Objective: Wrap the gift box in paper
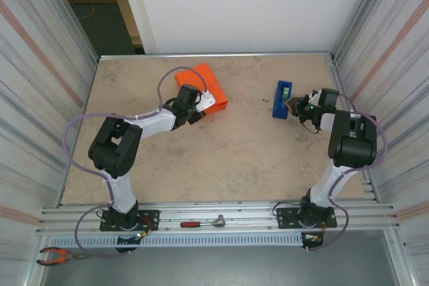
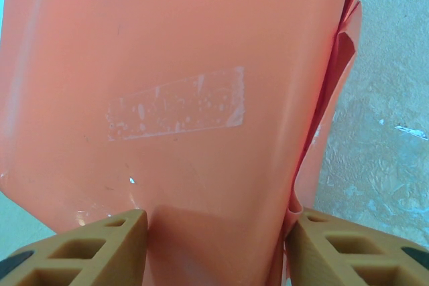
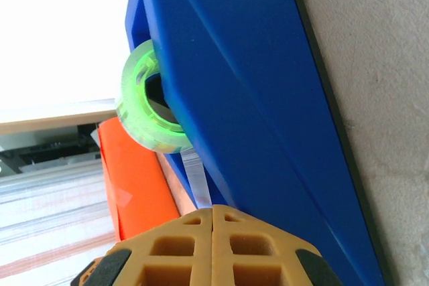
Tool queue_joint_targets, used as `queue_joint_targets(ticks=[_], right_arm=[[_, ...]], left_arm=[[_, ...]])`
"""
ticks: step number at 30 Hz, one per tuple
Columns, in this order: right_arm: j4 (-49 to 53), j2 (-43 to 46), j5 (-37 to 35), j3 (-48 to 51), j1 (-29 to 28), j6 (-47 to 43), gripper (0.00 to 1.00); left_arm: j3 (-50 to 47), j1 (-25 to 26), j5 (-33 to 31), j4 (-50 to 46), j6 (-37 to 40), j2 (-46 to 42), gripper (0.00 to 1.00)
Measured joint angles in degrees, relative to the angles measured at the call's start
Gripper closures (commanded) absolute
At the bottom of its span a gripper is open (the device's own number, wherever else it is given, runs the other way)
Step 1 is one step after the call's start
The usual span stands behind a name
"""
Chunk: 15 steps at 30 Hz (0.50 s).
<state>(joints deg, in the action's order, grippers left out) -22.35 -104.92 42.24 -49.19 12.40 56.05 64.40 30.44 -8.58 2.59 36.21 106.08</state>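
Orange paper (image 1: 203, 84), thin and plain, one sheet, folded into a compact parcel at the far left-centre of the desk (image 1: 221, 165). The gift box is nowhere in the open and is judged to sit inside this parcel, covered on every face that shows. Left pincer (image 2: 218, 249): clamped on the paper, one finger at each side of the parcel's near end; whether the parcel rests on the desk or is slightly raised cannot be told. Closure, main seam: one clear tape patch (image 2: 175, 105) laid across the broad face, somewhat wrinkled but lying flat; judged done. Closure, end: along the parcel's right-hand side in the left wrist view, loose flaps (image 2: 340, 55) stand out in creased layers with no tape visible on them; judged unfinished. Whether the opposite end is sealed cannot be told. Further right, well apart from the parcel: blue tape dispenser (image 1: 282, 98), on the desk, with a green roll (image 3: 149, 102) on its hub. Tape strip (image 3: 196, 180): clear, narrow, running from the roll down to the right pincer (image 3: 213, 232), whose fingers are pressed together with the strip's end seemingly nipped in the seam between them. Stage, as judged: wrapping largely complete, main seam fixed. What is left is to draw and cut a piece of tape, carry it over, fold the open flaps down and tape them.
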Motion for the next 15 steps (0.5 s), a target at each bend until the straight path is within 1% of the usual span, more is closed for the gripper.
queue_joint_targets(ticks=[15], right_arm=[[1.38,9.46,-0.42,5.38,-1.20,2.05,1.00]], left_arm=[[0.44,0.00,-0.02,-0.70,0.00,0.11,0.47]])
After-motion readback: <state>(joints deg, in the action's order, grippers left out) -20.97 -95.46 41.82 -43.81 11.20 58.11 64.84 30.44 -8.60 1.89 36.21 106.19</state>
